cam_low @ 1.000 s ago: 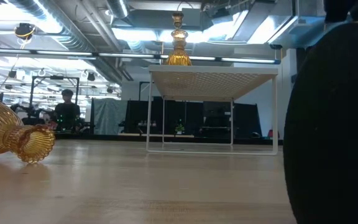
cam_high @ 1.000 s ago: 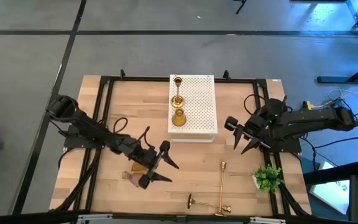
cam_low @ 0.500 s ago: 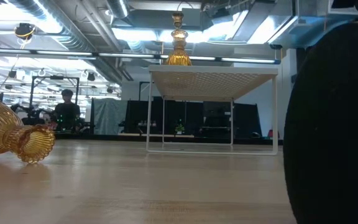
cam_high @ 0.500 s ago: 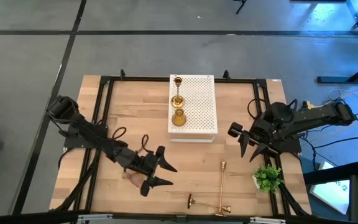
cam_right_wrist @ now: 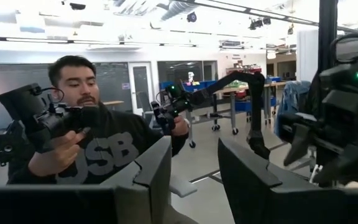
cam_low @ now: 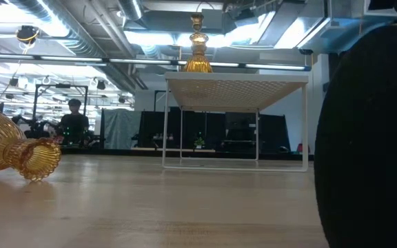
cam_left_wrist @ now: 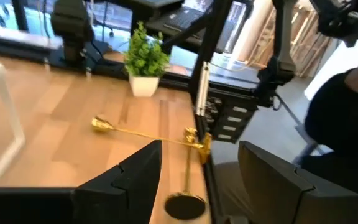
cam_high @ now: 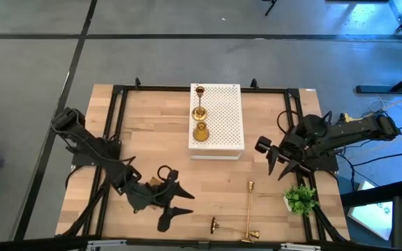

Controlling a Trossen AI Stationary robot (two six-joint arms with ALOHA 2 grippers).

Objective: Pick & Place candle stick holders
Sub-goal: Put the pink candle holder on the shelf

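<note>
Hovering wide-jawed at the near left, the left gripper should pinch the fragile, slippery amber glass holder at its narrow waist.

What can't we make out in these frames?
- High view: the left arm and its open claw cover the table under them. The amber ribbed glass holder cannot be found there.
- Low view: that holder lies on its side, cut off by the left edge.
- Low view: a big dark shape blocks the right side, hiding the slim brass candlesticks.
- High view: the holders on the white perforated box are too small to tell their material.
</note>
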